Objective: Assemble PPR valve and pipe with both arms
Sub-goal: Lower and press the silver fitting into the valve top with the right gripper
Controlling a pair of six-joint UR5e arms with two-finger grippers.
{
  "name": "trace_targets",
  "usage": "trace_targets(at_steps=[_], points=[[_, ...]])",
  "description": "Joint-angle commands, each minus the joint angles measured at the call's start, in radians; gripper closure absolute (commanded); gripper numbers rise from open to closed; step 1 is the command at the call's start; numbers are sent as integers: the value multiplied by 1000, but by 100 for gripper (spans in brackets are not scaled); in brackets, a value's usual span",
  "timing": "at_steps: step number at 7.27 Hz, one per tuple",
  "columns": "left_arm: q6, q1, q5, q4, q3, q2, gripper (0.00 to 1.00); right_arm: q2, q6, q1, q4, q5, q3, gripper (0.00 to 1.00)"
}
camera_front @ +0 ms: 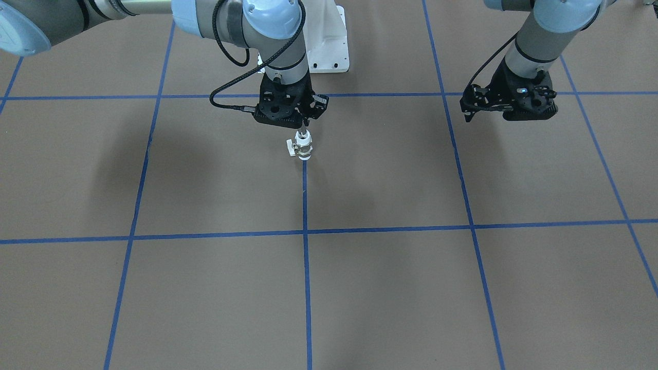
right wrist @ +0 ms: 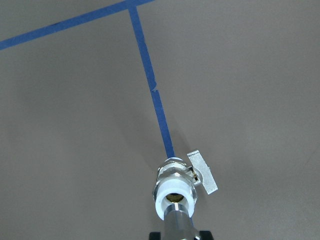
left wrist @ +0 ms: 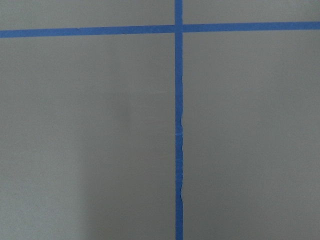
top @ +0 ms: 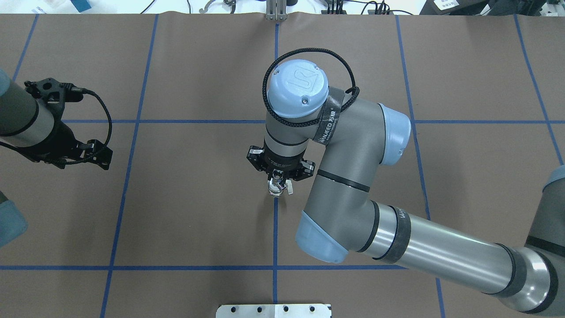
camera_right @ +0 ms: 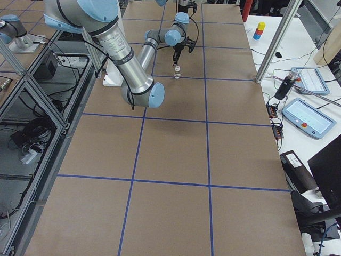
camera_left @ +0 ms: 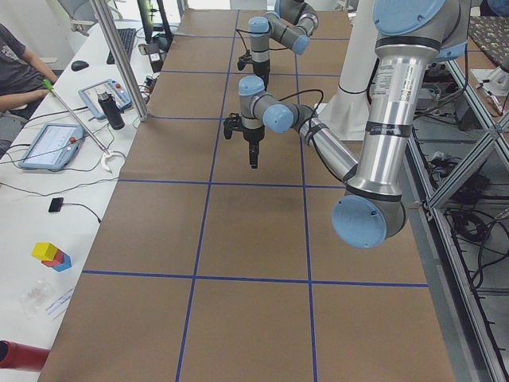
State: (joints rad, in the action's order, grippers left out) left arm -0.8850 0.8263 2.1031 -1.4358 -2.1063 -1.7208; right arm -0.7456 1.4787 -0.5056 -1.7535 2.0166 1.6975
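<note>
The PPR valve (right wrist: 173, 192) is upright on the blue centre line, its white open end up and its small handle (right wrist: 202, 172) out to the side. It also shows in the front view (camera_front: 303, 149) and the overhead view (top: 276, 189). The pipe (right wrist: 179, 226), a shiny metal cylinder, stands straight down into the valve's top opening. My right gripper (camera_front: 304, 127) is right above the valve and shut on the pipe. My left gripper (camera_front: 529, 114) hangs off to the side over bare table, with nothing under it in its wrist view; its fingers are hidden.
Blue tape lines (left wrist: 178, 125) divide the brown table (camera_front: 385, 288) into squares. The white bolted pedestal (camera_front: 329, 43) stands behind the right gripper. An operators' desk with tablets (camera_left: 48, 143) and a metal post (camera_left: 119, 64) runs along the far side.
</note>
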Motion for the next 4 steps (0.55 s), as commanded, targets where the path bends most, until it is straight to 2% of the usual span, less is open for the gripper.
trace_targets(at_steps=[1, 4], points=[[0, -1, 0, 0, -1, 0, 0, -1, 0, 12, 0, -10, -2, 100], [0, -1, 0, 0, -1, 0, 0, 0, -1, 12, -1, -7, 2, 100]])
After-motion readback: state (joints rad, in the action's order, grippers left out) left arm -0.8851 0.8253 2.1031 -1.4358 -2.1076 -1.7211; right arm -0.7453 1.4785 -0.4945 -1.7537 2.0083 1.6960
